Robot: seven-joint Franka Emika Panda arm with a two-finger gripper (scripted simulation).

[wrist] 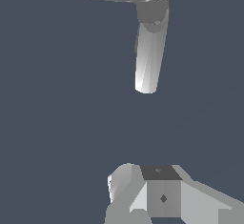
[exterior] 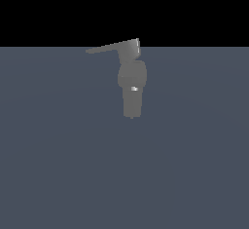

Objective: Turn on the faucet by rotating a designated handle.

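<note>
Wrist view, nearest item: gripper (wrist: pixel 157 194), pale blocky parts only; fingertips not shown, so I cannot tell whether it is spread or clenched. It holds nothing visible and sits well apart from the faucet (exterior: pixel 132 84).

Next out: faucet, grey, upright on dark floor (exterior: pixel 58 164), long axis vertical.

Atop faucet: handle (exterior: pixel 109 47), long axis near horizontal, tapering tip pointing toward the exterior view's left.

Advice: meet the lever near its tip and push sideways around the faucet's upright axis, likely avoiding downward force.
</note>
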